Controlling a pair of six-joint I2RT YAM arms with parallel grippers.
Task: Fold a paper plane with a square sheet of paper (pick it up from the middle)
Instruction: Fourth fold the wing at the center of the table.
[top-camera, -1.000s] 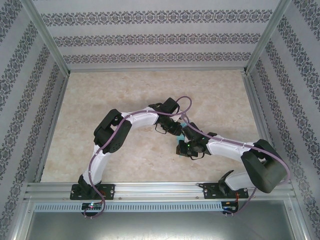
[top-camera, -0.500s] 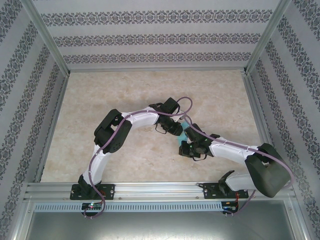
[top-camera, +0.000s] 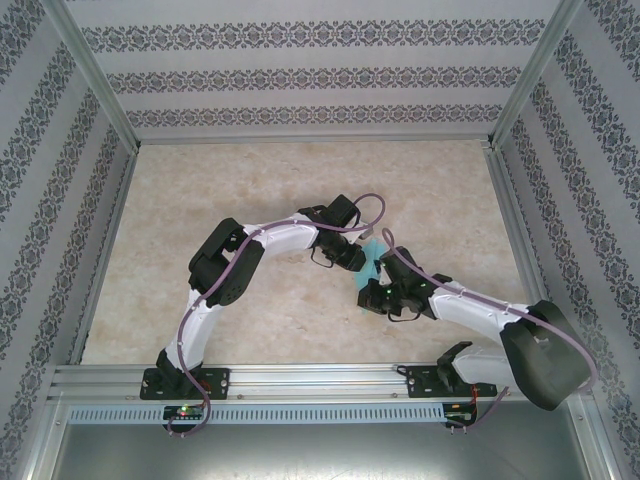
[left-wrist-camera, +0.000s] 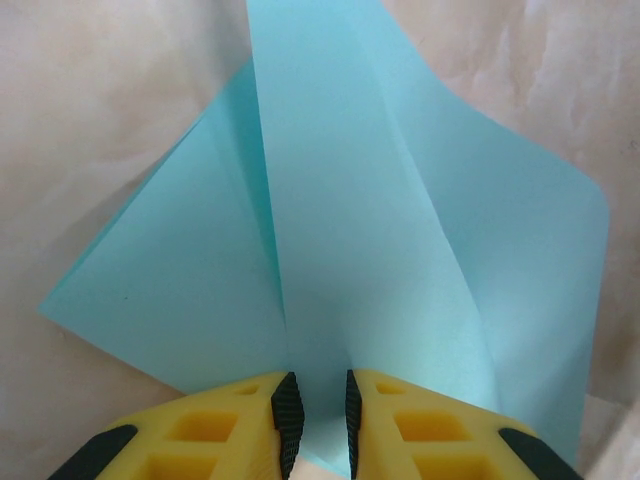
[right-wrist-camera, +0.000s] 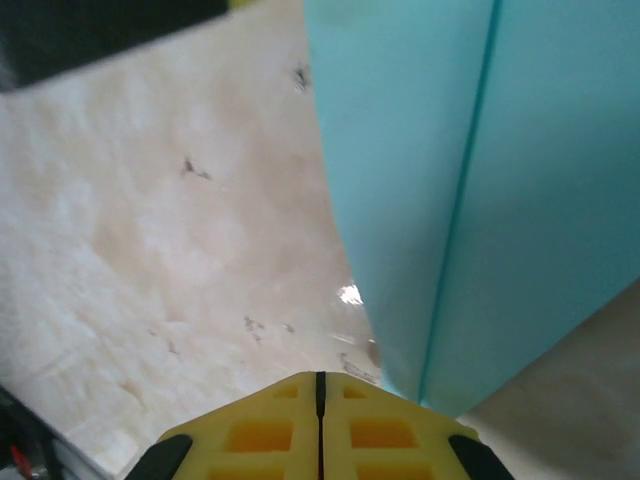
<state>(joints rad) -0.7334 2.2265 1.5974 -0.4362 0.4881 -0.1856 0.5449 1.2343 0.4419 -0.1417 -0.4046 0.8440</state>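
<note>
Quick surface notes from my feed. The sheet of paper (left-wrist-camera: 370, 230) is thin, smooth turquoise stock, mostly matt, with a soft sheen along the creases. The left claw (left-wrist-camera: 318, 410) has yellow moulded plastic fingers, slightly waxy, with black ribbed rubbery-looking pads (left-wrist-camera: 288, 408). The right claw (right-wrist-camera: 320, 385) is the same yellow plastic. The worktop (right-wrist-camera: 150, 250) looks like beige marbled laminate, smooth and semi-gloss. I get one small bright glint off it, plus a few dark scuffs. The arm shells (top-camera: 285, 237) are white and black plastic, fairly matt. The frame rails (top-camera: 300, 378) are brushed aluminium. The walls (top-camera: 300, 75) are printed patterned paper or cloth (can't tell which) and flat matt.
</note>
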